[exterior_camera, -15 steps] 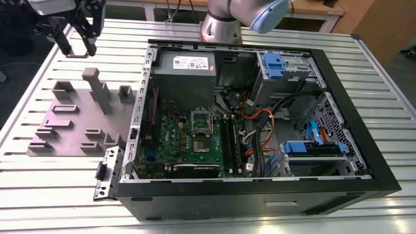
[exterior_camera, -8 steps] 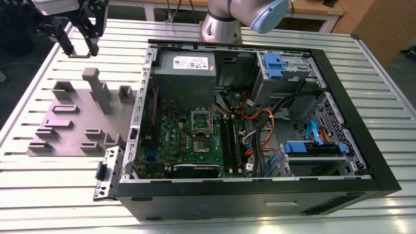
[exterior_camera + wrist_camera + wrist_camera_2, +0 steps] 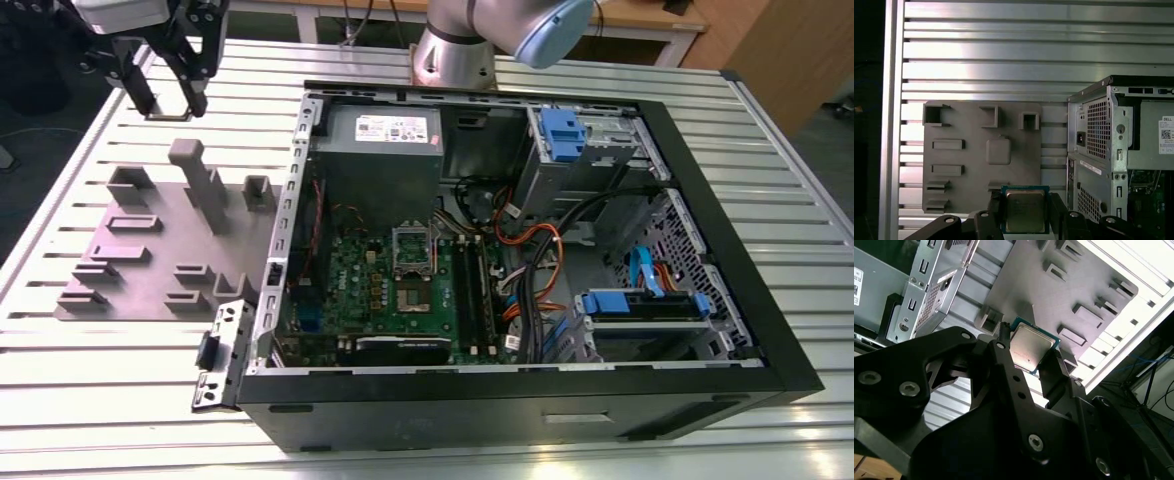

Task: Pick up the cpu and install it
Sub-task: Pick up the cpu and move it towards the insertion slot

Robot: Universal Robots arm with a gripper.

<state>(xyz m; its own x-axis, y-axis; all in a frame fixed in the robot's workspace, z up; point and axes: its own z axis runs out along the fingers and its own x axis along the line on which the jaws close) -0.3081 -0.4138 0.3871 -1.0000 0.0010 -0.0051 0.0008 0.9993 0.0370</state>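
So, arm: gripper [image 3: 171,108] sits at the exterior view's upper left, fingers pointing down, hanging over the slatted metal table [image 3: 134,400] just past the far edge of the grey fixture plate [image 3: 147,250]. Arm base [image 3: 454,55] stands behind the computer case [image 3: 534,410].
Height: fingertips are clear of the plate and of its tallest post [image 3: 200,185], not touching either.
Jaws: closed narrow on the cpu [image 3: 1033,346], one black finger [image 3: 1004,340] on each of two opposite edges. Same grip shows in the first wrist view, gripper [image 3: 1025,200] around the cpu [image 3: 1025,210].
Cpu look: small flat square, shiny silver lid, thin green-blue rim around it. It rides lid toward both wrist cameras and roughly level between the fingers.
Cpu location: in the air in the gripper, over the table beside the plate [image 3: 979,150], apart from the case [image 3: 1094,130].
Socket: silver socket frame [image 3: 414,247] lies on the green motherboard [image 3: 400,290], mid-case, just below the grey box with the white label [image 3: 378,150].
Edges: the case's open side faces up. Its raised wall nearest the plate [image 3: 296,200] stands between gripper and socket.
Room: orange and black cables [image 3: 534,260] run on the exterior view's right of the socket. Memory slots [image 3: 470,285] sit just beside it on that side.
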